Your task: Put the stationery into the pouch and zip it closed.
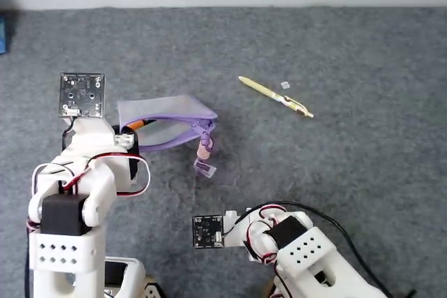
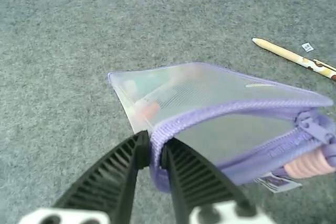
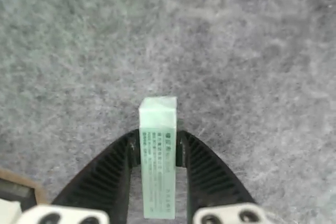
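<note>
A translucent purple pouch [image 1: 164, 125] is held up over the grey felt, its zip partly open, with a pink pull charm [image 1: 204, 150] at its right end. My left gripper [image 2: 153, 153] is shut on the pouch's [image 2: 210, 108] zip edge at its left end; something orange shows inside the pouch. In the right wrist view my right gripper [image 3: 157, 142] is shut on a pale green eraser [image 3: 157, 156] resting on the felt. That arm [image 1: 279, 235] sits at the front centre in the high view. A yellow pen [image 1: 275, 96] [image 2: 296, 59] lies apart, to the pouch's far right.
A small white scrap [image 1: 285, 85] lies just beyond the pen. A clear tag [image 1: 205, 168] trails below the pouch's charm. Grey felt [image 1: 349, 172] covers the whole table, bordered by a pale wall at the back.
</note>
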